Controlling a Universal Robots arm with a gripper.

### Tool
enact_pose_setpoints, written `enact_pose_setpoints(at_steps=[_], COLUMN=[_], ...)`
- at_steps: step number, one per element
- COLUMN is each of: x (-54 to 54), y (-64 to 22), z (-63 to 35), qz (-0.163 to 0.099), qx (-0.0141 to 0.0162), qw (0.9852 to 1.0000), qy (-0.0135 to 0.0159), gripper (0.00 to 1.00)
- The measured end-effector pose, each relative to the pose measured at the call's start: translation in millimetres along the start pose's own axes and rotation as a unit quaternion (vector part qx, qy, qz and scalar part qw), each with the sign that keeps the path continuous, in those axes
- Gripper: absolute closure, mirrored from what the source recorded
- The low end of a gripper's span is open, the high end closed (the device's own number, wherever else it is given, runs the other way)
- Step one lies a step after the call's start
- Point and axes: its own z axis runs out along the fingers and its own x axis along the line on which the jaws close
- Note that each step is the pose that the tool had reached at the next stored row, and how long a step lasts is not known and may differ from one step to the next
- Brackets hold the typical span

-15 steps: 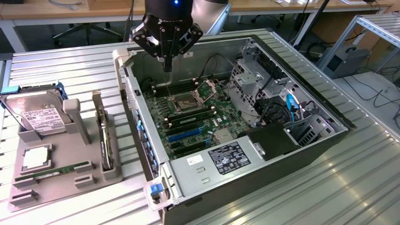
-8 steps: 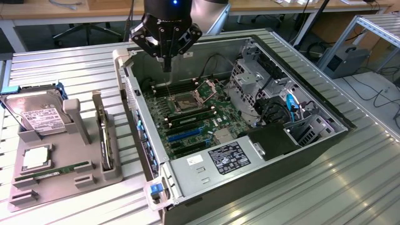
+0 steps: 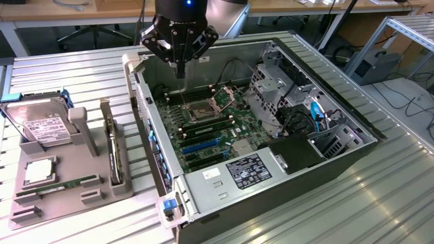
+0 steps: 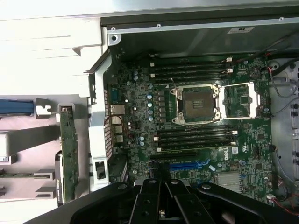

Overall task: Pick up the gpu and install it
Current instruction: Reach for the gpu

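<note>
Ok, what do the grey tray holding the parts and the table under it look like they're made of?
The tray looks like matte grey plastic, perhaps printed: dull, uniform colour, chunky blocky posts. The table looks like bare metal, likely aluminium: ribbed silvery slats that catch bright glare.

There's the black, multi-linked metal gripper (image 3: 180, 71), hanging straight down from the silver-grey robot arm (image 3: 227, 14), wrist vertical, fingers (image 4: 148, 201) pinched tight together, tips touching.
</note>
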Motion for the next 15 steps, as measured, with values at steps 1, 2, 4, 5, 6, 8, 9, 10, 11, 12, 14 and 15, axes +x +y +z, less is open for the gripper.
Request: enact_pose_setpoints(at_steps=[1,2,4,5,6,8,9,10,11,12,14,15], x=[0.2,0.5,1.1,1.5,1.7,2.1,2.4,2.6,3.0,3.6,4.1,4.5], y=[0.0,0.0,-0.1,-0.1,-0.1,-0.1,-0.2,-0.2,-0.2,-0.3,-0.3,-0.3], z=[0.0,0.0,0.0,-0.1,-0.1,-0.1,-0.1,-0.1,-0.1,-0.1,-0.1,-0.1], qz=[0.0,0.0,0.0,0.0,0.0,0.0,0.0,0.0,0.0,0.0,0.0,0.0], qx=[0.0,0.0,0.0,0.0,0.0,0.0,0.0,0.0,0.0,0.0,0.0,0.0], qw=[1.0,1.0,1.0,1.0,1.0,1.0,1.0,1.0,1.0,1.0,1.0,1.0], qy=[0.0,0.0,0.0,0.0,0.0,0.0,0.0,0.0,0.0,0.0,0.0,0.0], gripper=[0.89,0.89,0.89,0.89,0.89,0.89,0.89,0.89,0.89,0.89,0.89,0.89])
